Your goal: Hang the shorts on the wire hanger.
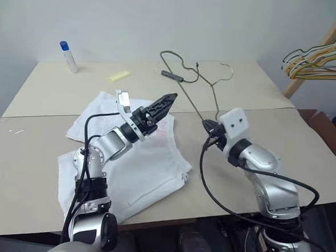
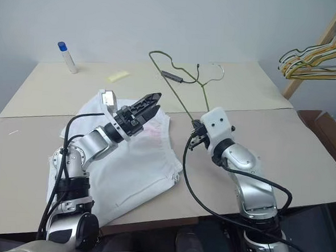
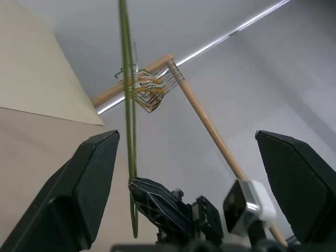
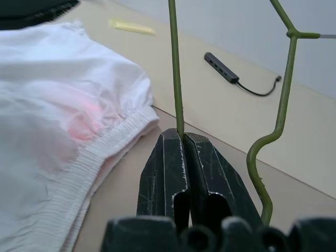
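Your two beige tables (image 1: 39, 89) sit pushed together, and the shorts (image 1: 148, 176) lie spread flat across the near one, reaching over the seam, the gathered waistband with its faint pink stain toward the middle. Your left arm rises from the near edge over the shorts, forearm angled up and toward the centre, and the left gripper (image 1: 164, 105) hangs above the waistband with its black fingers (image 3: 79, 194) spread wide and nothing between them. Your right arm bends at the elbow and reaches in toward the centre at about the same height; the right gripper (image 4: 184, 137) has its jaws pressed together on a straight run of the wire hanger (image 1: 188, 94). The hanger slants up and away from that grip, lifted off the table, its silvery hook (image 1: 227, 70) toward the far side. Behind it a small dark adapter with a cable (image 1: 172, 75) lies on the far table, with a yellow slip (image 1: 118, 76) and a blue-capped white tube (image 1: 68, 56) further left
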